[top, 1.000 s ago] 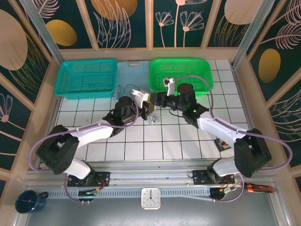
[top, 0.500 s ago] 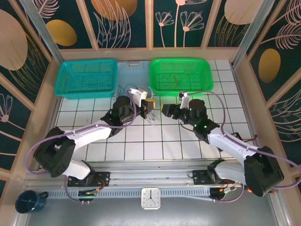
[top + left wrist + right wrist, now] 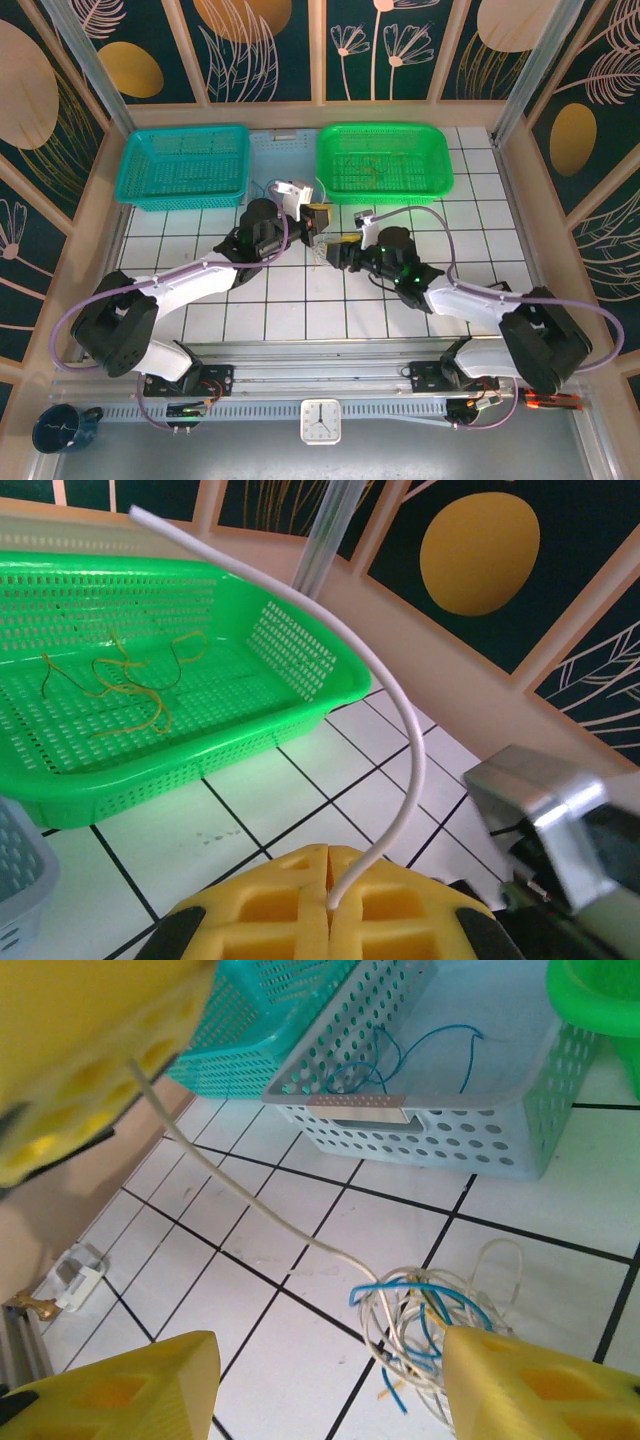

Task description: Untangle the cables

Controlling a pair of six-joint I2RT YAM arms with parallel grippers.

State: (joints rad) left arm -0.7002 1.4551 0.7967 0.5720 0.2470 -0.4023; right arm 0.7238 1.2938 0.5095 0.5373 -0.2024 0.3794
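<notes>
A tangle of whitish, blue and yellowish cables [image 3: 440, 1315] lies on the white tiled table. One white cable [image 3: 250, 1195] runs taut from it up to my left gripper [image 3: 330, 905], which is shut on that cable's end above the table. In the top view the left gripper [image 3: 319, 216] hovers just behind the tangle. My right gripper [image 3: 330, 1390] stands open well above the table, nothing between the jaws. From above, the right gripper [image 3: 335, 250] covers most of the tangle.
A green basket [image 3: 383, 160] at the back holds loose yellowish cables [image 3: 120, 680]. A pale perforated tray [image 3: 450, 1110] with blue cables [image 3: 400, 1055] sits between it and a teal basket [image 3: 185, 165]. Wooden walls ring the table.
My right arm drew back from beside the left gripper, then came down left over the tangle with its jaws opening wider. The left gripper kept the white cable and shifted slightly back.
</notes>
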